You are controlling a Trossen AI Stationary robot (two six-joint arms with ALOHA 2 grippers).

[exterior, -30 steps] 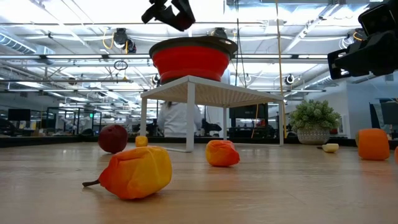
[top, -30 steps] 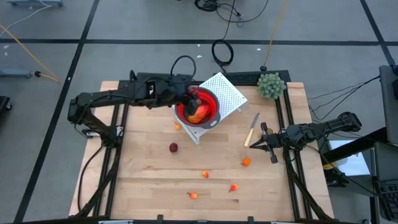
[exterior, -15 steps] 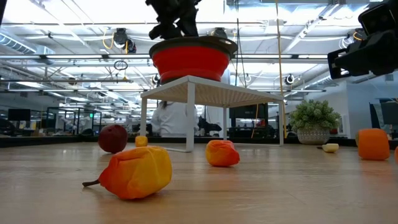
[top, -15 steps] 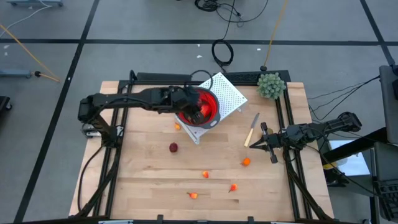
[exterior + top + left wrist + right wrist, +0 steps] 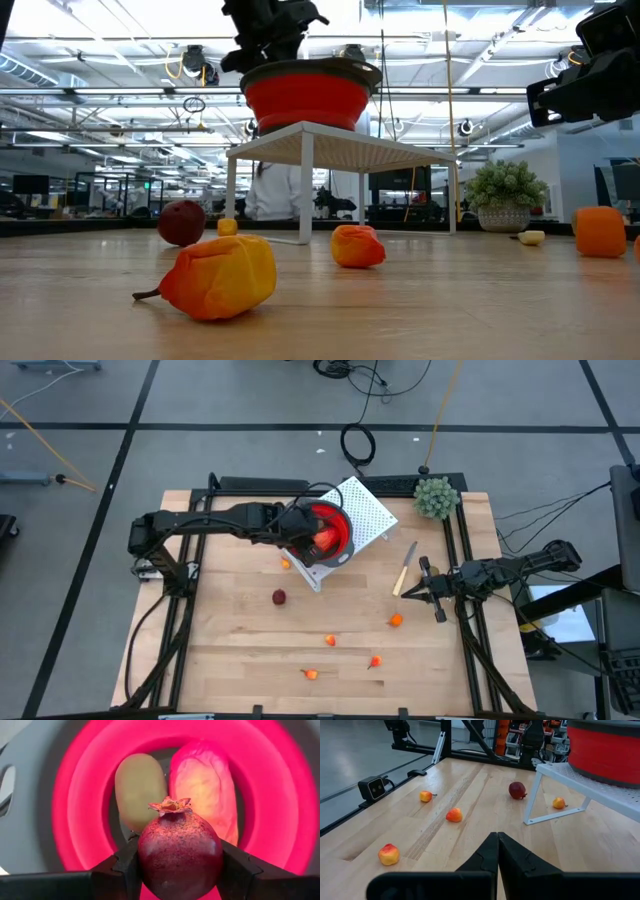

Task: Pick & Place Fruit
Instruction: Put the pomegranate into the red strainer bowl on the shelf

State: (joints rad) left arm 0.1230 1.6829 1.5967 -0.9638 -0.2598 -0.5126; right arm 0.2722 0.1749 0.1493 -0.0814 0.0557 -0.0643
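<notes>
The left hand (image 5: 177,870) hangs over the red bowl (image 5: 335,528) on the white perforated stand (image 5: 365,510), its fingers (image 5: 125,870) part-spread and clamped on a dark red pomegranate (image 5: 179,851). Inside the bowl lie a brown oval fruit (image 5: 140,790) and a red-and-yellow mango (image 5: 205,785), side by side. On the bench (image 5: 220,640), a second dark red fruit (image 5: 279,597) lies at seven o'clock from the bowl, and small orange fruits (image 5: 396,620) are scattered toward six. The right hand (image 5: 497,845), fingers pressed together and empty, waits at four o'clock beside the pale-handled knife (image 5: 405,568).

Bright, even light falls from ceiling lamps (image 5: 190,62) (they flare white in the low view). Shadows on the desk (image 5: 230,650) are soft. The red bowl (image 5: 280,795) glows oversaturated, its rim blurred.
</notes>
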